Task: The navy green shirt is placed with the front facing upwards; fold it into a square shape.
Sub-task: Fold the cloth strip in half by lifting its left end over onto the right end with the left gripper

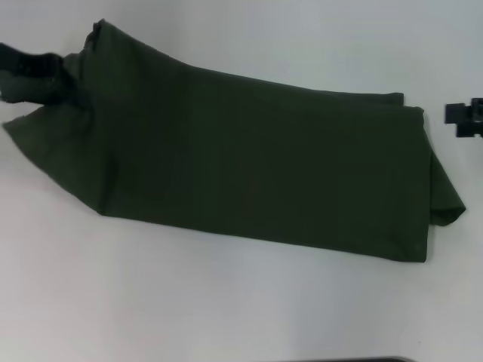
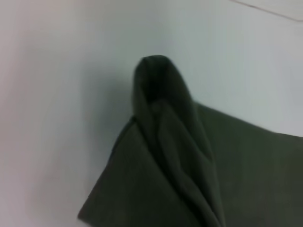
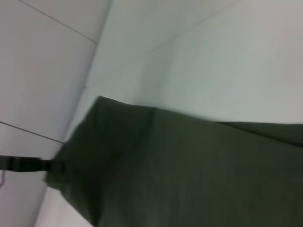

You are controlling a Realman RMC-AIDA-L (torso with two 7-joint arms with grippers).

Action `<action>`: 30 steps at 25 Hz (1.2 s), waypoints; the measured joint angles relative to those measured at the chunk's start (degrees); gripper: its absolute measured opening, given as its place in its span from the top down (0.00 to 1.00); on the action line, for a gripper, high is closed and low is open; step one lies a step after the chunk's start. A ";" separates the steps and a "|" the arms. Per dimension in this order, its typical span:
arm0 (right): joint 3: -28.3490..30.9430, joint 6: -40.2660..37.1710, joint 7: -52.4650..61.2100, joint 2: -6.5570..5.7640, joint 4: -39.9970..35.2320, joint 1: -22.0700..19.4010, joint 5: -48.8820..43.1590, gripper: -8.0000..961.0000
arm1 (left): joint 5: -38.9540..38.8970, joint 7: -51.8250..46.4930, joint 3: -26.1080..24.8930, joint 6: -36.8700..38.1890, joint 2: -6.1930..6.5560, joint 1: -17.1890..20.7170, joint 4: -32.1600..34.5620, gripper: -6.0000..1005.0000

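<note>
Far left, the left gripper (image 1: 38, 74), a dark blur, sits on the upper left corner of the dark olive-green cotton shirt (image 1: 249, 166); the wrist view shows a pinched ridge of fabric (image 2: 165, 118) lifted off the white table (image 1: 226, 302), so the jaws look clamped on cloth. The shirt lies as a long, smooth, plain band, folded lengthwise across the table. Far right, the right gripper (image 1: 466, 117) hangs just off the shirt's edge; jaw state unreadable.
</note>
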 joint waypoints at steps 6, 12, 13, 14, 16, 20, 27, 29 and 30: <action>2.97 -0.36 2.73 -1.51 -1.80 -0.59 -0.58 0.11 | -6.62 -0.31 -0.03 5.74 0.30 -1.38 0.31 0.94; 2.62 -1.37 4.34 -1.08 -2.80 0.59 -2.71 0.11 | -13.89 -0.32 -0.03 10.33 -1.04 -2.96 -0.11 0.94; 2.63 -1.43 4.42 -1.02 -2.81 0.82 -3.10 0.11 | -14.82 -0.33 -0.03 10.71 -1.35 -3.23 -0.22 0.94; 2.62 -1.56 4.44 -0.88 -2.81 1.12 -3.60 0.11 | -15.62 -0.37 -0.04 10.99 -1.75 -3.54 -0.40 0.94; 2.63 -1.59 4.44 -0.66 -2.82 1.45 -4.15 0.11 | -16.94 -0.45 -0.02 11.19 -2.38 -3.99 -0.78 0.94; 2.63 -1.36 4.44 -0.51 -2.85 1.62 -4.52 0.11 | -19.10 -0.49 0.09 11.53 -4.12 -4.96 -1.14 0.94; 2.68 -1.56 4.56 -0.52 -2.87 1.83 -4.56 0.11 | -21.21 -0.04 0.61 12.40 -7.52 -6.46 -1.70 0.94; 2.67 -1.58 4.68 -0.52 -2.87 1.98 -4.56 0.11 | -21.23 0.21 0.95 12.39 -8.04 -6.64 -1.71 0.94; 2.66 -1.58 4.79 -0.53 -2.87 2.03 -4.56 0.11 | -21.23 0.26 1.09 12.39 -8.15 -6.64 -1.72 0.94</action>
